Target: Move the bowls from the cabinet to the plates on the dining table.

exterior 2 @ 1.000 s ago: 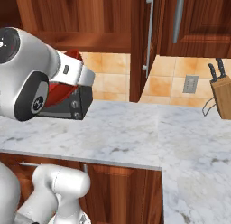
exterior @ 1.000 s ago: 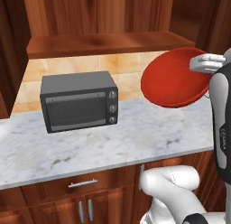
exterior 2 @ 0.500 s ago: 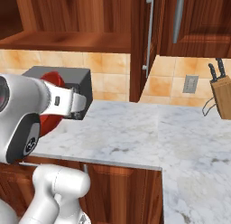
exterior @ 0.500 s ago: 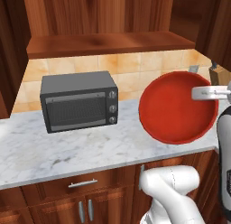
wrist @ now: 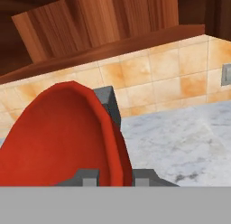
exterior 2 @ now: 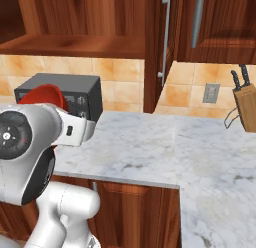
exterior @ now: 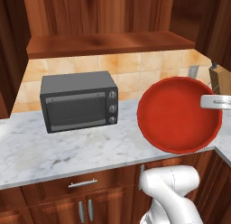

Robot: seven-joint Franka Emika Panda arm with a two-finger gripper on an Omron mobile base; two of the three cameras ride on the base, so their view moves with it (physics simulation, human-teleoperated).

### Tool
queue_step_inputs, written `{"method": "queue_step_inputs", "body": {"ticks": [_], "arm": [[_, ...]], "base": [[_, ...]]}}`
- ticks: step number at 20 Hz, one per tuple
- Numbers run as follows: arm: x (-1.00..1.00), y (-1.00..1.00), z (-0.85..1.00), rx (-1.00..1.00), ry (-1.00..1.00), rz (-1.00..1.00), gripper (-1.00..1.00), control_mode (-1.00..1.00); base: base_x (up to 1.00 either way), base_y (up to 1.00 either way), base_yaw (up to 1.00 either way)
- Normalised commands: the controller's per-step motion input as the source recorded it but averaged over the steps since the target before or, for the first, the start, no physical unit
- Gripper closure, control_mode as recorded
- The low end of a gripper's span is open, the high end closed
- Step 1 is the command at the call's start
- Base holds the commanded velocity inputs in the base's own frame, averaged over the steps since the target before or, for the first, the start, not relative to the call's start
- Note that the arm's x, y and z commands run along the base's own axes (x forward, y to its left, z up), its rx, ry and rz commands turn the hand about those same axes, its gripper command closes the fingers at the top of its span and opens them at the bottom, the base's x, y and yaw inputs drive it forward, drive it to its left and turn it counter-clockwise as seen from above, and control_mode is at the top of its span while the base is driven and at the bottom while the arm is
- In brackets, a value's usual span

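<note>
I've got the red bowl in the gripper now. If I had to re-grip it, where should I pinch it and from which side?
Pinch the rim, as now: in the hand view the gripper has one finger on each side of the red bowl wall at its edge. The bowl is too wide to span and tilted with its opening facing sideways, so come edge-on along the wall.

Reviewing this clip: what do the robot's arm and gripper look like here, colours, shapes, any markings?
The arm is glossy white, built of rounded, bulbous segments. One joint has a round dark cap with a small white mark at its centre; a small dark slot sits on the white link beside it. The gripper has two small, blocky grey finger tips. No cables are visible.
</note>
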Motion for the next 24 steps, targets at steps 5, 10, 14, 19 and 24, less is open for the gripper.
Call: {"method": "queue_step_inputs", "body": {"ticks": [5,10,14,19,24], "arm": [[0.0,0.0,0.0,0.0,0.0,0.0,1.0,-1.0],[0.0,0.0,0.0,0.0,0.0,0.0,1.0,1.0],[0.0,0.0,0.0,0.0,0.0,0.0,1.0,1.0],[0.0,0.0,0.0,0.0,0.0,0.0,1.0,1.0],[0.0,0.0,0.0,0.0,0.0,0.0,1.0,1.0]], "base": [[0.0,0.0,0.0],[-0.07,0.03,0.0],[-0.35,0.34,0.04],[-0.37,0.51,0.09],[-0.27,0.62,0.13]]}}
